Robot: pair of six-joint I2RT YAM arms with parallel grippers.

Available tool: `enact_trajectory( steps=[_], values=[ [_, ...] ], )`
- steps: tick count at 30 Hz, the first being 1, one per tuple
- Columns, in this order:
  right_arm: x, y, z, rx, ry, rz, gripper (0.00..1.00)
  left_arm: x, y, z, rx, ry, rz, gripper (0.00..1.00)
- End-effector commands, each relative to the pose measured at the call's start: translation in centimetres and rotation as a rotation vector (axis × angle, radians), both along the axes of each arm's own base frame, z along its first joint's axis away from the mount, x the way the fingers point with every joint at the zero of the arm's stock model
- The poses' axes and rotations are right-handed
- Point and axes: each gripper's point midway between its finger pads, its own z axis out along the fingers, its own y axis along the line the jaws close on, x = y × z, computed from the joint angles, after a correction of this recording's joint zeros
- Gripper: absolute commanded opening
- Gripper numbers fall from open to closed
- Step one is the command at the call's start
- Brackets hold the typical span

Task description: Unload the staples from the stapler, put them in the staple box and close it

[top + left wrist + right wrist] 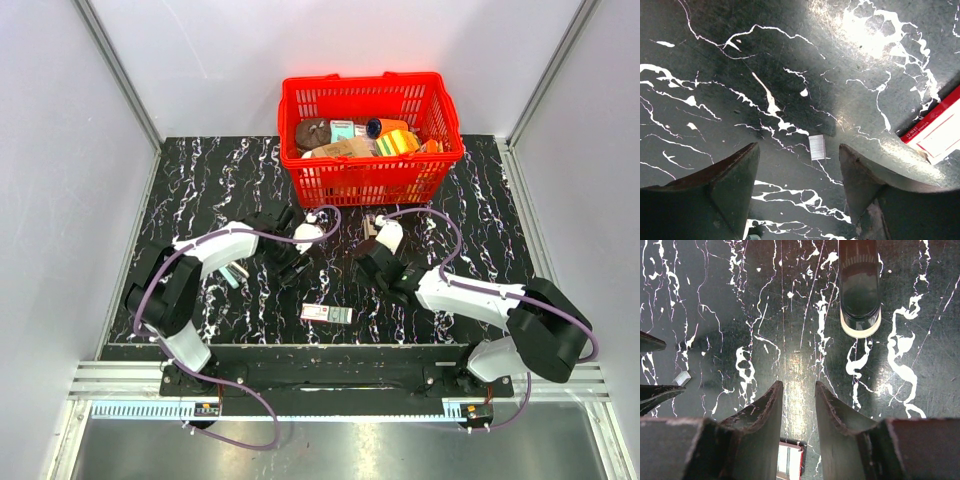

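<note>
One red basket (370, 180), mixed items (350, 140), stapler (858, 290) outside

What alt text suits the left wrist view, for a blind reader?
The left gripper hangs open over a black marble table; a small silvery block, probably staples, lies between its fingers. A red-and-white box shows at the right edge.

Markings: no text can be read.
You will find a line of small white print on the red edge of the flat red-and-white box (937, 132) in the left wrist view, but it is too blurred to read. In the top view, the packets (397, 142) in the red basket (372, 178) carry labels too small to make out.
</note>
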Motion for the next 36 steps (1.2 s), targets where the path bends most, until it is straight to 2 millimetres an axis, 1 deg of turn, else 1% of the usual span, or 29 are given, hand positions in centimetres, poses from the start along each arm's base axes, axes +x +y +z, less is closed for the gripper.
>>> enact_trajectory(
  steps=[1, 7, 15, 24, 28, 31, 36],
  values=[
    [0.7, 0.1, 1.4, 0.043, -0.043, -0.022, 0.38, 0.5, -0.4, -0.5, 0.022, -0.037, -0.01, 0.66],
    [0.8, 0.2, 1.4, 0.043, -0.043, -0.022, 0.38, -0.3, -0.5, -0.8, 0.031, -0.029, -0.029, 0.57],
    [0.8, 0.2, 1.4, 0.041, -0.043, -0.023, 0.38, -1.1, -0.2, -1.1, 0.047, -0.022, -0.024, 0.52],
    [0.8, 0.2, 1.4, 0.039, -0.042, -0.022, 0.38, -1.6, -1.1, -1.5, 0.051, -0.024, -0.043, 0.47],
    [0.8, 0.2, 1.4, 0.039, -0.042, -0.022, 0.38, -1.8, -0.8, -1.8, 0.068, -0.024, -0.049, 0.42],
    [0.9, 0.2, 1.5, 0.043, -0.044, -0.023, 0.38, -2.0, -0.2, -2.0, 0.091, -0.023, -0.043, 0.38],
    [0.8, 0.2, 1.3, 0.038, -0.04, -0.021, 0.38, -2.6, 0.3, -2.1, 0.1, -0.022, -0.035, 0.36]
  ],
)
